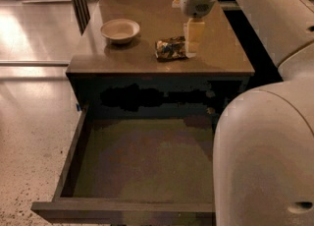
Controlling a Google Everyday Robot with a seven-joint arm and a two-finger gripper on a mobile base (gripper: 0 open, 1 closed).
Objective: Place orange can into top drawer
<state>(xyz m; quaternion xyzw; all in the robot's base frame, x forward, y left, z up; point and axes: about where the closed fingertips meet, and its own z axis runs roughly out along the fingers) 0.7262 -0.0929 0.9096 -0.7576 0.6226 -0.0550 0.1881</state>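
The orange can [170, 48] lies on its side on the brown cabinet top [147, 60], mottled orange-gold with dark patches. My gripper [194, 37] hangs down from the pale wrist just to the right of the can, close to its right end, low over the top. It holds nothing that I can see. The top drawer [68, 171] is pulled wide open below the cabinet's front edge and its dark inside shows nothing in it. My arm covers the drawer's right part.
A pale round bowl [120, 30] stands on the cabinet top to the left of the can. My bulky white arm [265, 141] fills the right side of the view. Shiny floor lies to the left of the cabinet.
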